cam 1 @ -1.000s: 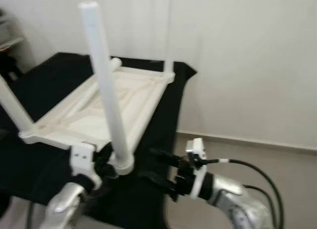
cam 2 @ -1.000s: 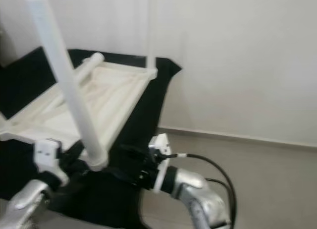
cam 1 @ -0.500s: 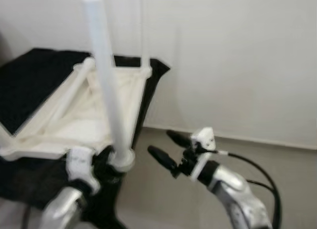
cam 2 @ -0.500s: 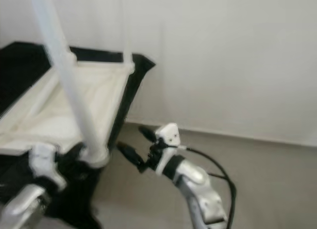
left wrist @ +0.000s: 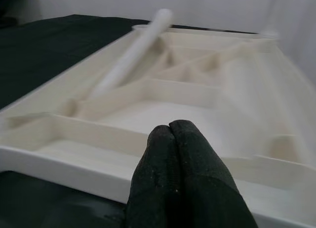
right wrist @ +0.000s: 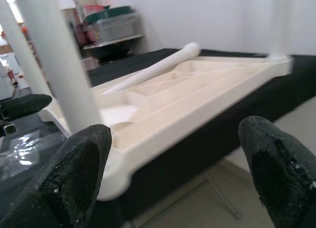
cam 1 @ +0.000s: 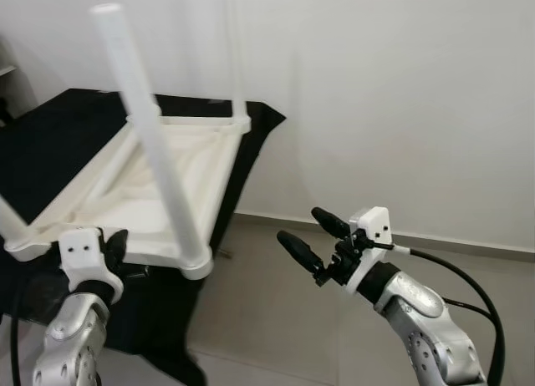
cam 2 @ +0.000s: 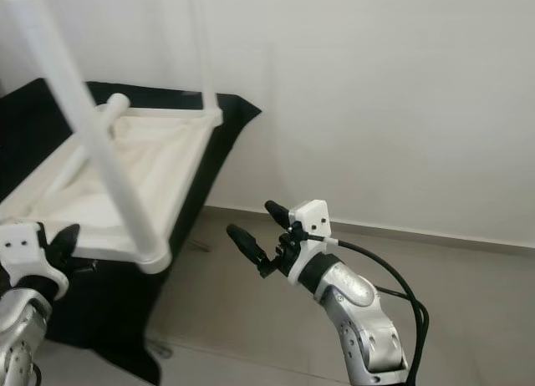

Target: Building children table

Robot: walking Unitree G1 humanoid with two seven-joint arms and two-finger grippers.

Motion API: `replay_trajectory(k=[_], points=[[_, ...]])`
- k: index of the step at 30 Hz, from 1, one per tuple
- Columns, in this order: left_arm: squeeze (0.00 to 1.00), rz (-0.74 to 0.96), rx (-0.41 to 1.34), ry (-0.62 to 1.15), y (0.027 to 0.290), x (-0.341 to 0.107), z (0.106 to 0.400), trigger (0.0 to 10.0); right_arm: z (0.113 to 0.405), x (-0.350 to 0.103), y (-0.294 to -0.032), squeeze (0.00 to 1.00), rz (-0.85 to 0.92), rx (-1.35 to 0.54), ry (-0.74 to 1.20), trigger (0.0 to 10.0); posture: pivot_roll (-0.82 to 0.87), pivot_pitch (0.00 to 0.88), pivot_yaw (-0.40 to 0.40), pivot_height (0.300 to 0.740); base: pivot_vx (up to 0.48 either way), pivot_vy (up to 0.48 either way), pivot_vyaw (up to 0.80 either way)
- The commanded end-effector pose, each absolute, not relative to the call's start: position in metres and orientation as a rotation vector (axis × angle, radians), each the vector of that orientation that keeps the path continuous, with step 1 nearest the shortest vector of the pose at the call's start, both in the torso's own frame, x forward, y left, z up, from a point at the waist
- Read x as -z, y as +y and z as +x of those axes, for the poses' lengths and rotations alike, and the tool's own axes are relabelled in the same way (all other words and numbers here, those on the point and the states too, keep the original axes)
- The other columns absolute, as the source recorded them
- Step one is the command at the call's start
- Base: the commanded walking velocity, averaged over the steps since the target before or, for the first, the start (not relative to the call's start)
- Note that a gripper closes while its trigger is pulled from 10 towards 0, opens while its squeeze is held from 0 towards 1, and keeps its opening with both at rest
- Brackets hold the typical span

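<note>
The white children's table (cam 1: 180, 165) lies upside down on a black-covered table (cam 1: 67, 127). One white leg (cam 1: 155, 144) stands tilted at its near right corner. A second leg (cam 1: 236, 60) stands at the far right corner, and a third (cam 1: 10, 223) shows at the near left. A loose leg (cam 2: 94, 134) lies across the ribbed underside. My left gripper (left wrist: 170, 127) is shut and empty, just before the near rim (left wrist: 59, 161). My right gripper (cam 1: 298, 225) is open with nothing in it, hanging over the floor to the right of the near corner.
The black cloth (cam 2: 213, 165) hangs down over the support's right side. Beige floor (cam 1: 276, 319) lies to the right, with a white wall (cam 1: 401, 93) behind. A black cable (cam 1: 468, 277) loops off my right arm. Shelves with containers (right wrist: 106, 28) stand beyond the table.
The camera has shifted. My right gripper has left the table's near corner and now hangs higher, out over the floor. My left gripper has moved left, away from the near leg's base.
</note>
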State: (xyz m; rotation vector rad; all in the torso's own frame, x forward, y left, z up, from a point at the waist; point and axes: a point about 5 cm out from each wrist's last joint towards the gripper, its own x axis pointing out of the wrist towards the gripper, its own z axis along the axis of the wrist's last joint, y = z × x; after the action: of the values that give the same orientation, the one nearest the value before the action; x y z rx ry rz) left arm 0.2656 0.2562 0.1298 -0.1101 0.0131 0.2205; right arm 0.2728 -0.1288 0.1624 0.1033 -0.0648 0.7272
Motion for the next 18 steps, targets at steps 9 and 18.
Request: replay_trajectory(k=[9,18], points=[[0.0,-0.059,0.116,0.084,0.218,-0.116,0.247,10.0,0.283,-0.157,-0.138,0.0,0.034,-0.654,-0.053,10.0,-0.07,0.095,0.025,0.74,0.0,0.0,0.0],[0.0,-0.117,0.468,0.258,0.218,-0.107,0.203,10.0,0.288,-0.147,-0.142,0.0,0.004,-0.628,-0.012,10.0,-0.05,0.098,0.021,0.74,0.0,0.0,0.0]])
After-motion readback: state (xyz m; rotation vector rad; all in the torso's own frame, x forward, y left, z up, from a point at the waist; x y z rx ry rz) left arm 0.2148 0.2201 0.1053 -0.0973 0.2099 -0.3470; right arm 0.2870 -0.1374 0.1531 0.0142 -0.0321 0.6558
